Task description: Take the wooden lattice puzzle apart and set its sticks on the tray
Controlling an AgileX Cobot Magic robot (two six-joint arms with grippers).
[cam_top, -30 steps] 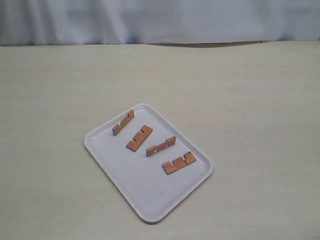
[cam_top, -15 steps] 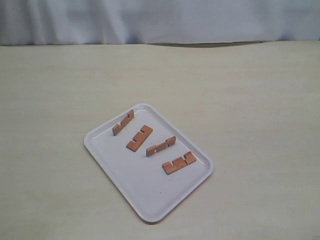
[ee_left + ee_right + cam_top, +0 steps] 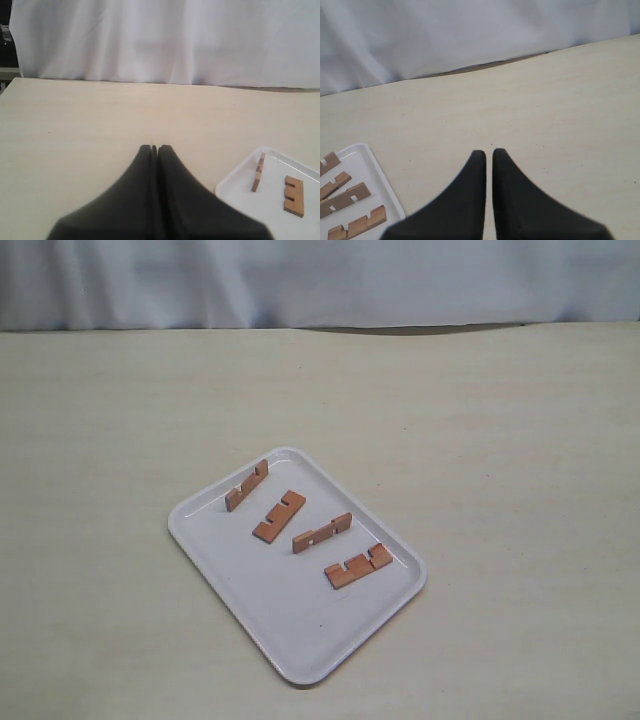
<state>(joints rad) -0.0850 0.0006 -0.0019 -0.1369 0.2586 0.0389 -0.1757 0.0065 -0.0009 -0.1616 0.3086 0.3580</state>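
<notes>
The white tray (image 3: 290, 630) lies slantwise on the table. Several reddish-brown notched sticks rest on it, apart from one another: one near the far corner (image 3: 246, 486), then one (image 3: 279, 516), another (image 3: 322, 533), and one by the right rim (image 3: 358, 566). No assembled wooden lattice puzzle is in view. My left gripper (image 3: 154, 148) is shut and holds nothing, over bare table beside the tray (image 3: 240, 185). My right gripper (image 3: 489, 152) has its fingers nearly together with nothing between them, over bare table beside the tray (image 3: 370, 165). Neither gripper appears in the exterior view.
The pale wooden table (image 3: 500, 440) stretches around the tray on all sides. A white curtain (image 3: 320, 280) hangs along the table's far edge.
</notes>
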